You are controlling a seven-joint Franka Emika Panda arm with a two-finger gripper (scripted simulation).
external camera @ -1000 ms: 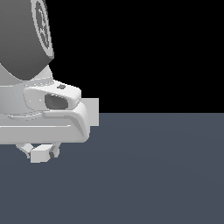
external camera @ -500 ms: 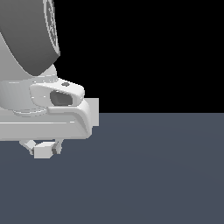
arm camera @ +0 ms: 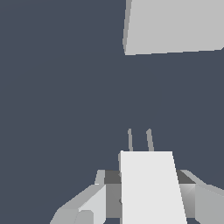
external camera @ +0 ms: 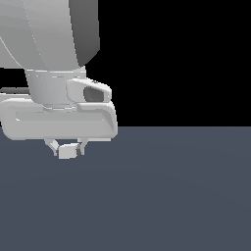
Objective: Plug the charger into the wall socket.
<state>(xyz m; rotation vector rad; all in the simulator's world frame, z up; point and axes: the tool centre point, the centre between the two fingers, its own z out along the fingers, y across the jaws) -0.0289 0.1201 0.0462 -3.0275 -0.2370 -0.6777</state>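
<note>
Charger (arm camera: 148,186) (two prongs forward) clamped in end effector (external camera: 67,149), above plain slate floor (external camera: 171,196), black backdrop

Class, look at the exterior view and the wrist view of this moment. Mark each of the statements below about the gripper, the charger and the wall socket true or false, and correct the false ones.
1. The gripper holds the charger between its fingers. True.
2. Two thin prongs stick out of the charger's front end. True.
3. The prongs are already inside the wall socket. False: in the wrist view, dark floor shows between the prongs and the socket.
4. The wall socket shows in the exterior view. False: only the arm, the held charger and the floor show there.
5. The charger lies on the floor. False: it is held off the floor.
</note>
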